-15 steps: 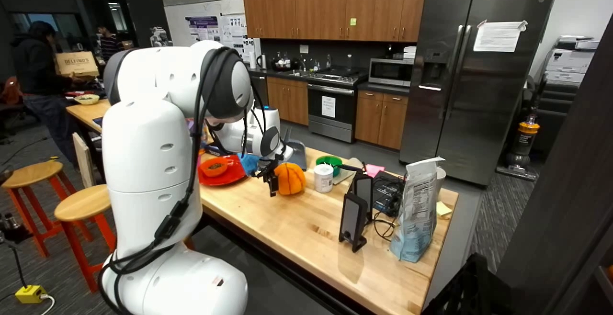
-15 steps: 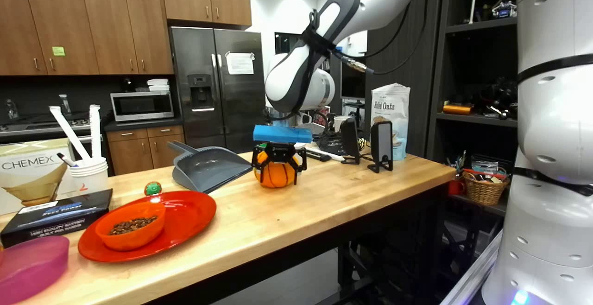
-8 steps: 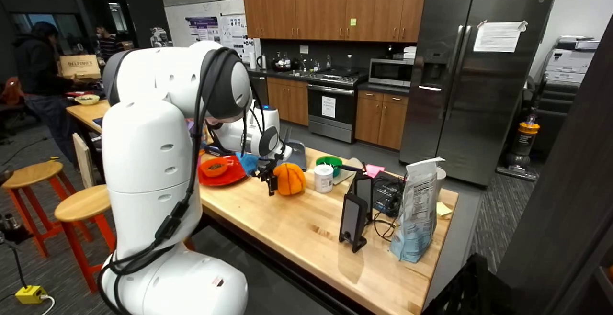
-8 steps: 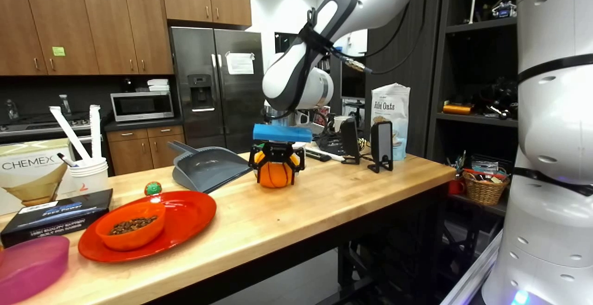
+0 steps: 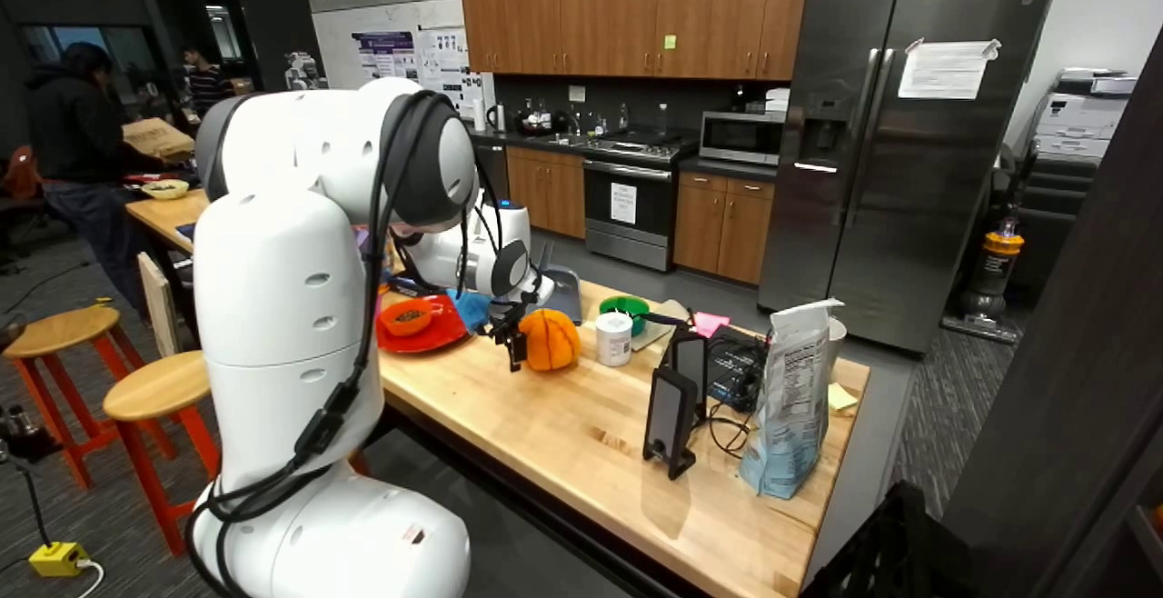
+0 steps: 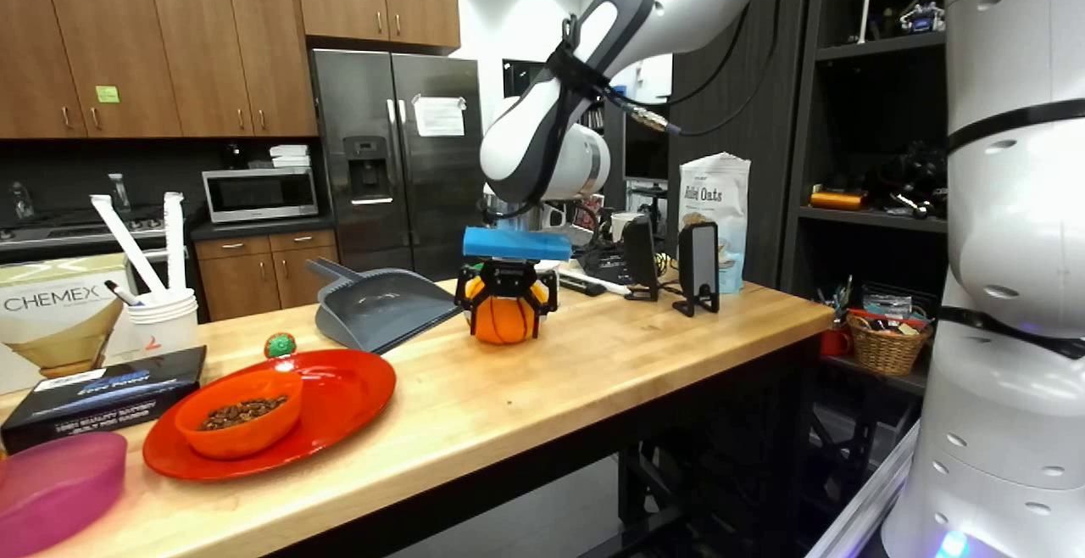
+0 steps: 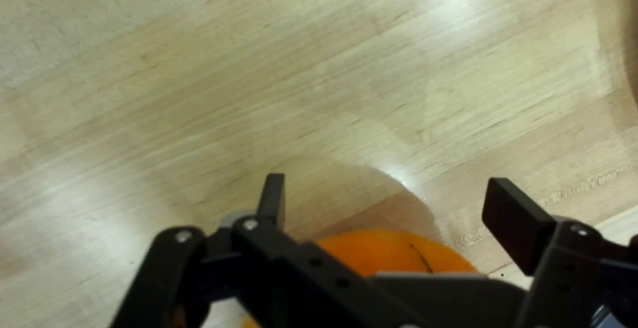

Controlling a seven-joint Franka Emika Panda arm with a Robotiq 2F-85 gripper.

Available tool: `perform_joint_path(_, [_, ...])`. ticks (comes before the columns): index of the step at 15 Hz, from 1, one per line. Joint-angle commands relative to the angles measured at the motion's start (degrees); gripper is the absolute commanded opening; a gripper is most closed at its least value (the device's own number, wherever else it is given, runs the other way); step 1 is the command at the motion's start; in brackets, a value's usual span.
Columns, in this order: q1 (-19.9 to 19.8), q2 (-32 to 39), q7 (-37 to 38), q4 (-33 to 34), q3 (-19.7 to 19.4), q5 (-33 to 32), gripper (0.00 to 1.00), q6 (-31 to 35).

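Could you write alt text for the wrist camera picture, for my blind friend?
An open black end effector over a wooden tabletop partly hides a rounded orange object at the bottom of the picture.

In an exterior view I look past the arm [image 5: 286, 280] across the table [image 5: 554, 425]; in an exterior view I sit lower, near the red plate [image 6: 349, 397]. Both share table and fridge [image 5: 918, 180]. My wrist view peers closely down past the gripper [image 7: 384, 193].

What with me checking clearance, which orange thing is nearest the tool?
The pumpkin, right by the tool; the orange bowl sits farther off, on the red plate.
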Motion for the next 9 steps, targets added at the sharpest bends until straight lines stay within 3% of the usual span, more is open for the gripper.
perform_joint_path(1, [1.4, 0.0, -1.6, 0.2, -1.2, 0.9, 1.00, 0.3])
perform_joint_path(9, [-0.4, 2.3, -33.1, 4.3, -1.0, 3.1, 1.00, -3.9])
